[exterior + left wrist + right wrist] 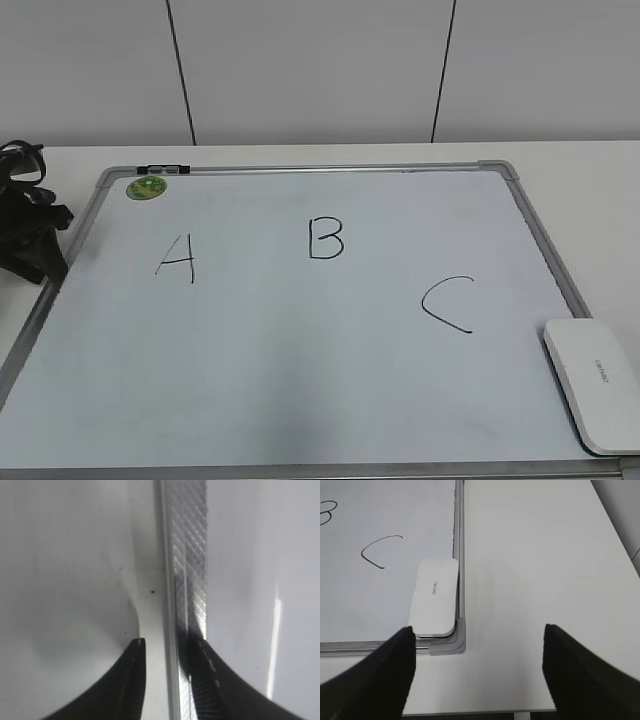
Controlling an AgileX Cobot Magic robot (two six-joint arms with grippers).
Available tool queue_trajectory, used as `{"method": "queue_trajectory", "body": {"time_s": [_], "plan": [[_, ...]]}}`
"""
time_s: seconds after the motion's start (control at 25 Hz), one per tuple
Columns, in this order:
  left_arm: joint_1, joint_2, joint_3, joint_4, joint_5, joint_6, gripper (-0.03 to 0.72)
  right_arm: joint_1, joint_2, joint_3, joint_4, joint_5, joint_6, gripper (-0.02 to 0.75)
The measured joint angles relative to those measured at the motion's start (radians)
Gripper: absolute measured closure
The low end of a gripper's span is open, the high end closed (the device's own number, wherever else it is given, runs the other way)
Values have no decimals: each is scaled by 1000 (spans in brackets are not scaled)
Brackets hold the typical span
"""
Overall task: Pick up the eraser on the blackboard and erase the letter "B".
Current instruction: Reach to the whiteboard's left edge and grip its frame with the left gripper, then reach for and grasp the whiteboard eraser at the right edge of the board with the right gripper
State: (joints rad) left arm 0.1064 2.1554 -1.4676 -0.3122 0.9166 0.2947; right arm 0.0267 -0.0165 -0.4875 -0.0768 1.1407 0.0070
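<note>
The white eraser (593, 382) lies flat on the near right corner of the blackboard (300, 380); it also shows in the right wrist view (435, 598). The black letter "B" (326, 240) is drawn at the board's upper middle, between "A" (176, 258) and "C" (449, 305). My right gripper (479, 652) is open and empty, above the bare table just right of the board's corner cap, short of the eraser; it is out of the exterior view. My left gripper (167, 647) is mostly closed and empty, low over the board's left frame (187, 570), at the exterior view's left edge (30, 240).
A small round green magnet (146, 187) sits at the board's far left corner, beside a dark clip on the frame (163, 169). White table (540, 555) surrounds the board, with its front edge close below the right gripper. A panelled wall stands behind.
</note>
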Motion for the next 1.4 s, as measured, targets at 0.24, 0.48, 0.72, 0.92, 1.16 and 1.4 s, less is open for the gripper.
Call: {"method": "queue_trajectory", "body": {"time_s": [0.24,0.48,0.72,0.92,1.16,1.4], "plan": [[0,0,-2,-11,10,0,652,0,0,0,0,0,0,151],[0,0,-3,-17,14,0,657,0,0,0,0,0,0,151],[0,0,-3,-17,14,0,657,0,0,0,0,0,0,151],[0,0,-3,-17,14,0,657,0,0,0,0,0,0,151],[0,0,-3,-17,16,0,657,0,5,-26,9,-6,-22,151],[0,0,-3,-17,18,0,657,0,254,-148,55,-70,-31,151]]}}
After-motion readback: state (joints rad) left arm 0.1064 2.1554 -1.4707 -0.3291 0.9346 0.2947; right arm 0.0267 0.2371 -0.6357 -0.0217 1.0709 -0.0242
